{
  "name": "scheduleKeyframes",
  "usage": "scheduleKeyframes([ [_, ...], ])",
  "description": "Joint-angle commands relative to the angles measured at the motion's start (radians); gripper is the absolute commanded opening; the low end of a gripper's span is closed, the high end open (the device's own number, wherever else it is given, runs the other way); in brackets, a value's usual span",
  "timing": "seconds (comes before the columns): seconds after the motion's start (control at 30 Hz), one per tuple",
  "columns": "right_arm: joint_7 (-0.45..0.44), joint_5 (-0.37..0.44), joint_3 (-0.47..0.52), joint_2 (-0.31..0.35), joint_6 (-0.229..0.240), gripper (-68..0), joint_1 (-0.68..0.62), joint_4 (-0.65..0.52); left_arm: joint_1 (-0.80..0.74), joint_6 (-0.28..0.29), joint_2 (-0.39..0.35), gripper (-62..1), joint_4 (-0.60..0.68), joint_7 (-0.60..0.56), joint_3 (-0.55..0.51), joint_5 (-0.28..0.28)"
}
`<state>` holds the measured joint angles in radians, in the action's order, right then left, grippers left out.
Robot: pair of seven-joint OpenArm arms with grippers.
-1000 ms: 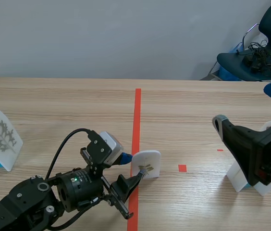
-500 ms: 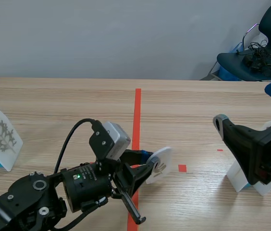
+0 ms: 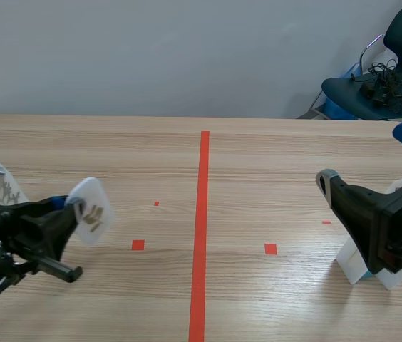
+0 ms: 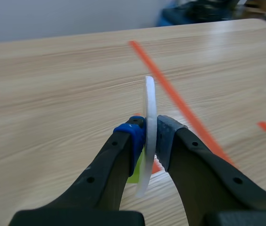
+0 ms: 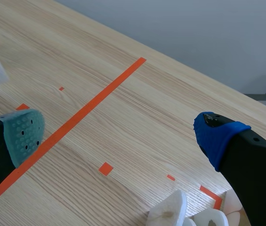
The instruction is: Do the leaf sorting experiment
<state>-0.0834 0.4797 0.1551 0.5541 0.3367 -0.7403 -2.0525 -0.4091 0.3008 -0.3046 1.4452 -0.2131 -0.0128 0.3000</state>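
Left gripper [image 4: 146,136] pinching a white leaf card [image 4: 150,101]
Clamped edge-on between both pads; the right gripper [image 5: 119,136] sits wide open, holding nothing.

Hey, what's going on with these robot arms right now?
The left pincer is shut on a small white leaf card, holding it at the left side of the table, near a standing leaf card. The right pincer hangs open and holds nothing, close to more white cards at the right.
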Motion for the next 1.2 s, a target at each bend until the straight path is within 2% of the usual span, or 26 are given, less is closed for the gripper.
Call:
scheduleKeyframes([
  [0.0, -0.011, 0.007, 0.003, 0.0, -0.004, 0.4, 0.014, 0.0, 0.005, -0.032, 0.005, -57.5, -0.023, -0.016, -0.022, 0.023],
  [0.07, -0.011, 0.007, 0.003, 0.0, -0.004, 0.4, 0.014, 0.0, 0.008, -0.078, 0.005, -57.5, -0.056, -0.014, -0.071, 0.061],
  [0.13, -0.011, 0.007, 0.003, 0.0, -0.004, 0.4, 0.014, 0.0, 0.019, -0.098, 0.005, -57.5, -0.098, -0.014, -0.107, 0.095],
  [0.27, -0.011, 0.007, 0.003, 0.0, -0.004, 0.4, 0.014, 0.0, 0.056, -0.1, 0.005, -57.5, -0.201, -0.014, -0.135, 0.128],
  [0.4, -0.011, 0.007, 0.003, 0.0, -0.004, 0.4, 0.014, 0.0, 0.077, -0.096, 0.005, -56.9, -0.269, -0.015, -0.135, 0.13],
  [0.5, -0.011, 0.007, 0.003, 0.0, -0.004, 0.4, 0.014, 0.0, 0.077, -0.095, 0.005, -47.3, -0.272, -0.015, -0.135, 0.13],
  [0.63, -0.011, 0.007, 0.003, 0.0, -0.004, 0.4, 0.014, 0.0, 0.074, -0.092, 0.003, -25.6, -0.254, -0.014, -0.135, 0.13],
  [0.7, -0.011, 0.007, 0.003, 0.0, -0.004, 0.4, 0.014, 0.0, 0.058, -0.076, -0.002, -18.4, -0.219, -0.01, -0.137, 0.13],
  [0.77, -0.011, 0.007, 0.003, 0.0, -0.004, 0.4, 0.014, 0.0, 0.031, -0.041, -0.011, -15.6, -0.156, 0.006, -0.153, 0.131],
  [0.87, -0.012, 0.007, 0.003, 0.0, -0.004, 0.4, 0.015, 0.0, -0.024, 0.03, -0.019, -15.6, -0.015, 0.058, -0.21, 0.14],
  [0.93, -0.012, 0.007, 0.003, 0.0, -0.004, 0.4, 0.015, 0.0, -0.066, 0.092, -0.025, -15.6, 0.098, 0.102, -0.259, 0.178],
  [0.97, -0.012, 0.007, 0.003, 0.0, -0.004, 0.4, 0.015, 0.0, -0.088, 0.131, -0.028, -14.3, 0.157, 0.125, -0.286, 0.209],
  [1.03, -0.012, 0.007, 0.003, 0.0, -0.004, 0.4, 0.015, 0.0, -0.13, 0.23, -0.029, -6.4, 0.268, 0.152, -0.338, 0.26],
  [1.07, -0.012, 0.007, 0.003, 0.0, -0.004, 0.4, 0.015, 0.0, -0.146, 0.278, -0.029, -1.1, 0.318, 0.162, -0.36, 0.273],
  [1.1, -0.012, 0.007, 0.003, 0.0, -0.004, 0.4, 0.015, 0.0, -0.161, 0.323, -0.029, 1.4, 0.365, 0.162, -0.376, 0.274],
  [1.17, -0.012, 0.007, 0.003, 0.0, -0.014, 0.4, 0.015, 0.0, -0.182, 0.395, -0.029, 1.4, 0.444, 0.173, -0.395, 0.273],
])
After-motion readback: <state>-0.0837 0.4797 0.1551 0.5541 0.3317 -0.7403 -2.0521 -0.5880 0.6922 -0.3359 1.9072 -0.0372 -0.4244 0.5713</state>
